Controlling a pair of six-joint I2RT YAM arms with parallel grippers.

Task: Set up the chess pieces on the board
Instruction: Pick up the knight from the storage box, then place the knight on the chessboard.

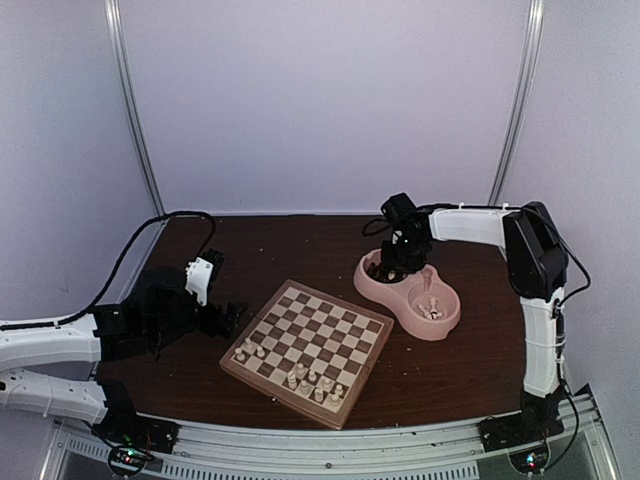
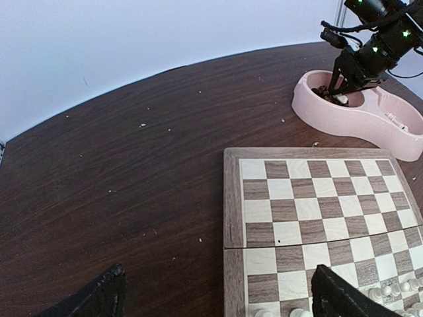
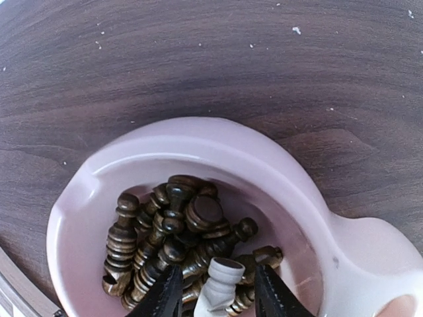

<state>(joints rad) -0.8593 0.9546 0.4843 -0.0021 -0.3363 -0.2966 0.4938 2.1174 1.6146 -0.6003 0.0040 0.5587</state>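
Observation:
The board [image 1: 282, 392] lies at mid-table, and several cream chess pieces [image 1: 312, 382] stand along its near rows. My right gripper [image 1: 398, 262] reaches down into the far compartment of the pink bowl [image 1: 446, 328]. In the right wrist view its jaws [image 3: 218, 272] stand apart around one cream chess piece [image 3: 221, 285]; a gap shows on each side at the tips. That piece is tilted, base up, over a heap of dark brown pieces [image 3: 168, 231]. My left gripper [image 1: 228, 316] hovers wide open and empty at the board's left edge [image 2: 232, 198].
More cream pieces [image 1: 432, 305] lie in the bowl's near compartment. The bowl's thick pink wall [image 3: 198, 142] surrounds the right fingers. Bare dark table [image 2: 132, 165] stretches left of the board and behind it. A black cable [image 1: 150, 235] runs over the table's far left.

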